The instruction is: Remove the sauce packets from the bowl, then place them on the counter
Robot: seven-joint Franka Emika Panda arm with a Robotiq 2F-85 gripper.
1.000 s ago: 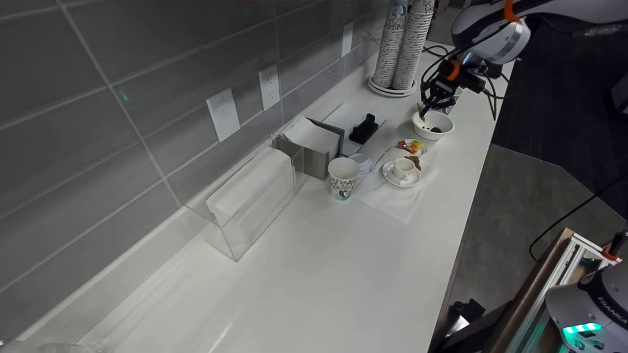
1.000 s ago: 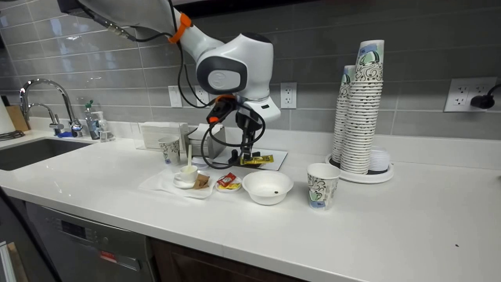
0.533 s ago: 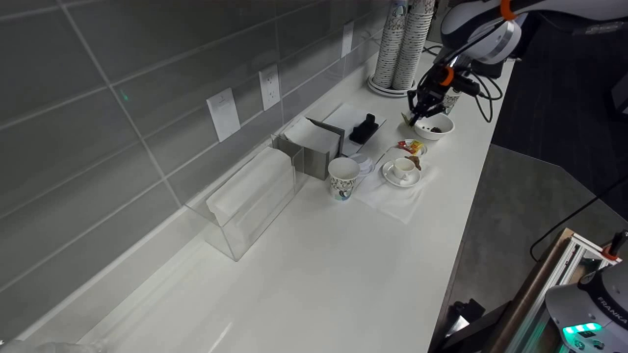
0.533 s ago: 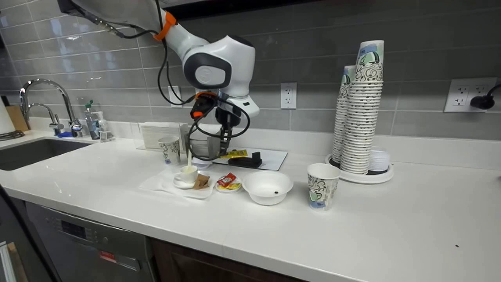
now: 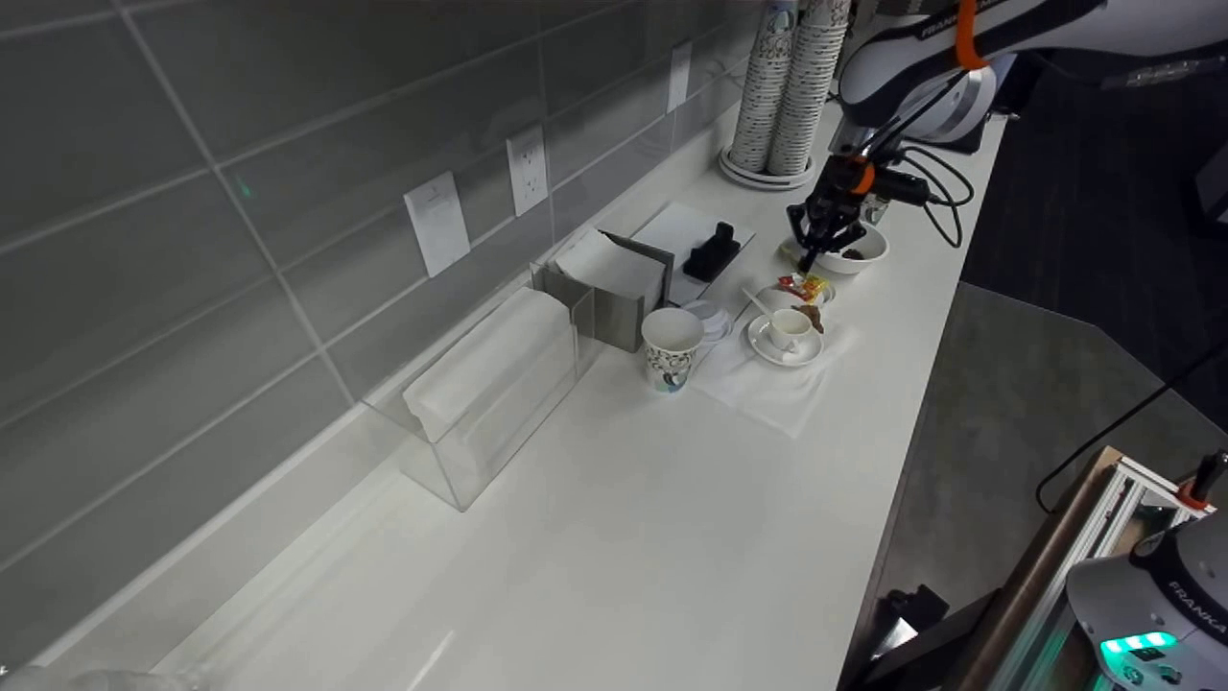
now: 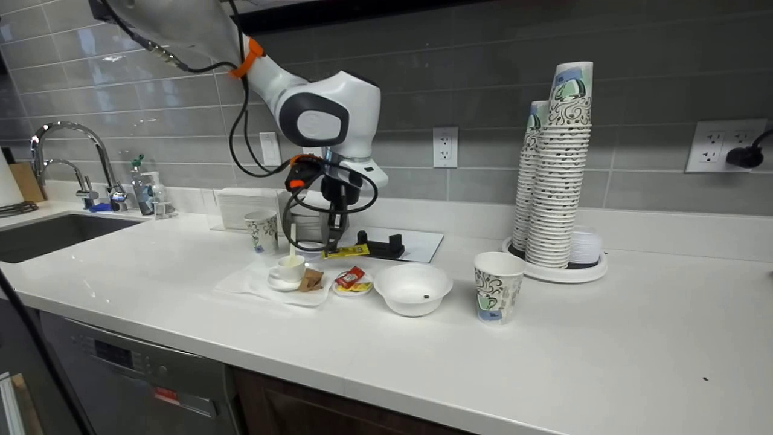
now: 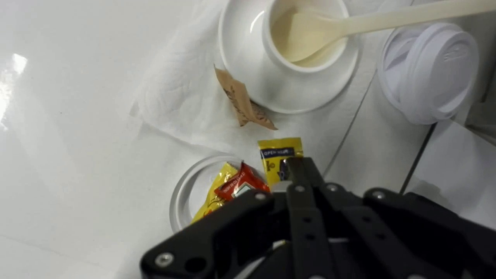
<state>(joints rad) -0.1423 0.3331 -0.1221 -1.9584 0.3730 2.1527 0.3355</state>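
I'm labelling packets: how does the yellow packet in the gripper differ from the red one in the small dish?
Colour: the held packet is yellow with a dark band; the red packet is mostly red. Place: the held packet is pinched in the gripper, while the red packet lies in the small dish, overlapping a yellow wrapper. Both are small printed packets.

Tiled wall (image 6: 501, 78): grey, glossy, with pale grout lines, in both exterior views
Overhead: dark band (image 6: 362, 7) above the wall in an exterior view
Outlet (image 6: 445, 147): white, on the wall; farther right a wider plate (image 6: 724, 147) with a black plug (image 6: 744, 157) in it
Sink (image 6: 66, 235): dark basin, arched chrome faucet (image 6: 107, 167) just behind
Dishwasher (image 6: 136, 380): metal front, dark display (image 6: 115, 354), red label (image 6: 166, 396)
Cabinet (image 6: 314, 405): dark brown wood, beside the dishwasher
Floor (image 5: 1036, 384): grey, bordering a near-black stretch (image 5: 1094, 202)
Light: white glints (image 6: 115, 58) on the wall, a small green spot (image 5: 243, 186) on one tile
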